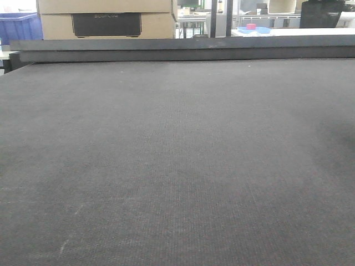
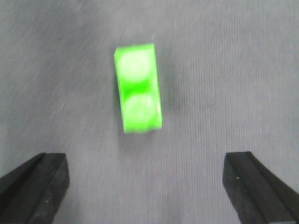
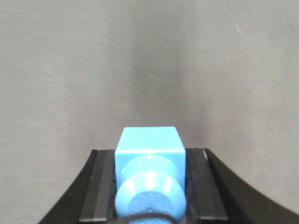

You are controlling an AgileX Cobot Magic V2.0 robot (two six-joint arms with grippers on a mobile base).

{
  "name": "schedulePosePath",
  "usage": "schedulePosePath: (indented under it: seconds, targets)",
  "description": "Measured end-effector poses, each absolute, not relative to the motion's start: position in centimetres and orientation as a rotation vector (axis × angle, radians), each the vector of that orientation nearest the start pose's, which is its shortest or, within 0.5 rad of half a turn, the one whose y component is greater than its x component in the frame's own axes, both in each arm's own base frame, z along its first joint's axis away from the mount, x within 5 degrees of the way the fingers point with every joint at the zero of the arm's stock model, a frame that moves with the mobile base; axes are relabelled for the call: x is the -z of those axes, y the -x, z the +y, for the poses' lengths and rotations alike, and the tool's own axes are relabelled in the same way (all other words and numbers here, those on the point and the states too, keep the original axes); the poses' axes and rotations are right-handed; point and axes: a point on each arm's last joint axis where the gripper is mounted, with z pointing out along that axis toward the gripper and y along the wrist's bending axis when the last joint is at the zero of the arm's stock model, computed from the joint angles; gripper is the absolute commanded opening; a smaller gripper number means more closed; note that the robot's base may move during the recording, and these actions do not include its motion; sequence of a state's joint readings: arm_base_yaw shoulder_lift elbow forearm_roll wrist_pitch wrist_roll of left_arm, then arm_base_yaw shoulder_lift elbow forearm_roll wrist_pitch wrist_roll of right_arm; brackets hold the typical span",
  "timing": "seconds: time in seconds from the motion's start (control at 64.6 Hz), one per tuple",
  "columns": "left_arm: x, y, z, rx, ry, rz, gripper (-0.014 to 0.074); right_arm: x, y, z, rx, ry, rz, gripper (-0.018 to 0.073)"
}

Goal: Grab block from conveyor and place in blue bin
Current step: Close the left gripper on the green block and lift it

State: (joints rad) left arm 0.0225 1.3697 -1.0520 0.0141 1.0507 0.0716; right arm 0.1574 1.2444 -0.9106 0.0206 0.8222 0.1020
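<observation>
Left gripper (image 2: 147, 163) stands wide open and empty, with the green block (image 2: 138, 94) lying on the conveyor (image 2: 243, 70) just ahead, roughly centred, its long axis square to the closing line; right gripper (image 3: 149, 155) is clamped on a blue block (image 3: 148, 140).

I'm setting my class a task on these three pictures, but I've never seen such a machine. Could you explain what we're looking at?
This is a two-armed robot at a conveyor, the wide dark grey belt. The front view looks across that belt. The other two cameras sit on the wrists and look out past the black fingers. The left gripper is open, with a green block lying on the belt just ahead of it. The right gripper is closed on a blue block.
</observation>
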Motion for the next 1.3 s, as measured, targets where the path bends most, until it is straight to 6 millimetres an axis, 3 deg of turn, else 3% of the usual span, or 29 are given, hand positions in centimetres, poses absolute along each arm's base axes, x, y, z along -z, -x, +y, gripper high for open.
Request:
schedulePosePath:
  seconds: [0.341,0.758,0.851,1.053,1.083,1.3]
  targets:
    - [-25.1,-29.5,0.7,-0.031,-0.083,2.893,0.0567,-28.5,-23.7,4.3,-0.127,0.074,2.606,-0.0155]
    - [-21.2,-31.2,0.7,-0.011,-0.079,2.987,0.0486,-28.8,-24.1,4.3,-0.134,0.072,2.558,-0.0155]
    - [-21.0,-31.2,0.7,-0.019,-0.084,2.994,0.0398,-28.8,-24.1,4.3,-0.134,0.074,2.554,-0.0155]
    - [-21.0,-31.1,0.8,-0.018,-0.051,3.005,-0.0071,-28.8,-24.1,4.3,-0.134,0.074,2.554,-0.0155]
    - [-21.0,-31.1,0.8,-0.018,-0.048,3.009,-0.011,-28.8,-24.1,4.3,-0.134,0.074,2.554,-0.0155]
    - [-22.2,-30.6,0.4,0.003,-0.003,2.993,-0.0111,-28.8,-24.1,4.3,-0.134,0.074,2.554,-0.0155]
